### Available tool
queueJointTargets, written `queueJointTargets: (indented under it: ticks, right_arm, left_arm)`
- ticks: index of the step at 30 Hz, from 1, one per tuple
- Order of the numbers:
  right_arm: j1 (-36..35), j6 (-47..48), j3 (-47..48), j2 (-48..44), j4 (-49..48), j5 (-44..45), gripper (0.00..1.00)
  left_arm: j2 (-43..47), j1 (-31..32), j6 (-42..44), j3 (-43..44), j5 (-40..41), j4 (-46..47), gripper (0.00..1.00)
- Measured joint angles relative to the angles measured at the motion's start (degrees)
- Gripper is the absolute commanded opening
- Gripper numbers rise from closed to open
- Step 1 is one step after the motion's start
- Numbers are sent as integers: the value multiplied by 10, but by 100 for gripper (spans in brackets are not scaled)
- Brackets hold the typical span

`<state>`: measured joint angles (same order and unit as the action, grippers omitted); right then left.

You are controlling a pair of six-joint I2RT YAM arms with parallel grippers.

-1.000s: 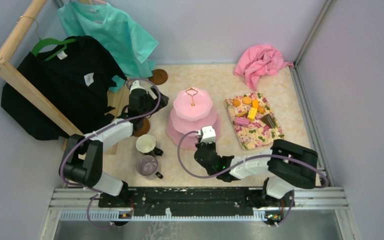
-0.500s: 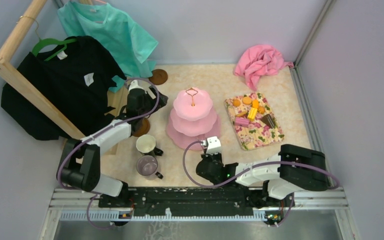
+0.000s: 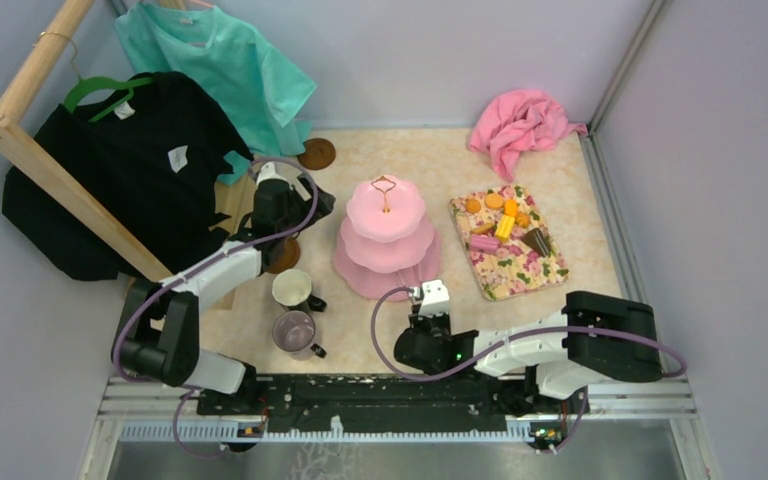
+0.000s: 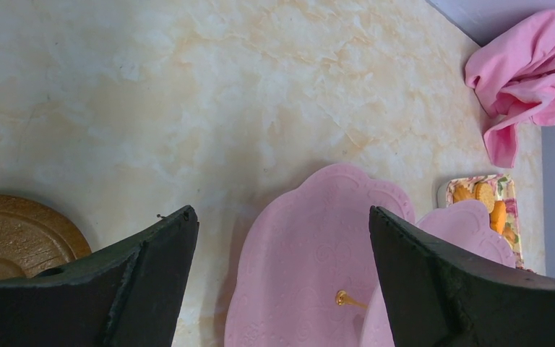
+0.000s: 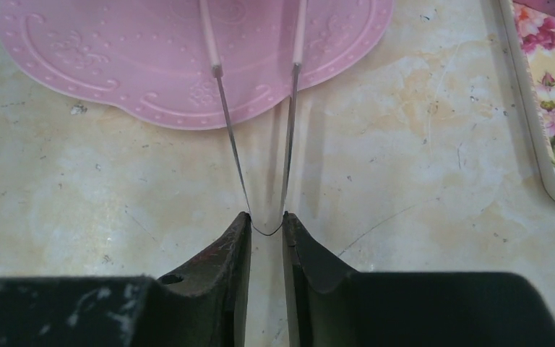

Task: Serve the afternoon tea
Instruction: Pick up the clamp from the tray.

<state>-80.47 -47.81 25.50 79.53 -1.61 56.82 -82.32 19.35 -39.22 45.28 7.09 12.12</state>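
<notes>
The pink three-tier cake stand (image 3: 387, 240) stands at the middle of the desk (image 3: 430, 150), tiers bare. It looks stiff, smooth and bottom-heavy — best taken by its gold loop (image 3: 384, 185) or bottom rim. Count: one stand; one white mug (image 3: 291, 288), one grey-purple mug (image 3: 294, 330); two brown round saucers (image 3: 317, 153). The small orange, yellow and brown snacks (image 3: 505, 225), probably crumbly, lie on the floral-patterned rectangular tray (image 3: 520, 275) — too small to count. Left gripper (image 4: 280, 217): jaws wide apart, empty. Right gripper (image 5: 265, 217): jaws a slit apart; any grip cannot be told.
</notes>
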Motion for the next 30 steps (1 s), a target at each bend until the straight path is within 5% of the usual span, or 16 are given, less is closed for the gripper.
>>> queueJointTargets:
  ticks: [15, 25, 30]
  right_arm:
    - [0, -4, -3, -7, 20, 1, 39]
    - [0, 21, -27, -59, 3, 2, 67]
    - [0, 43, -37, -68, -22, 9, 66]
  left_arm:
    - [0, 0, 0, 0, 0, -2, 93]
    - [7, 0, 0, 0, 0, -6, 93]
    - [12, 0, 1, 0, 0, -5, 93]
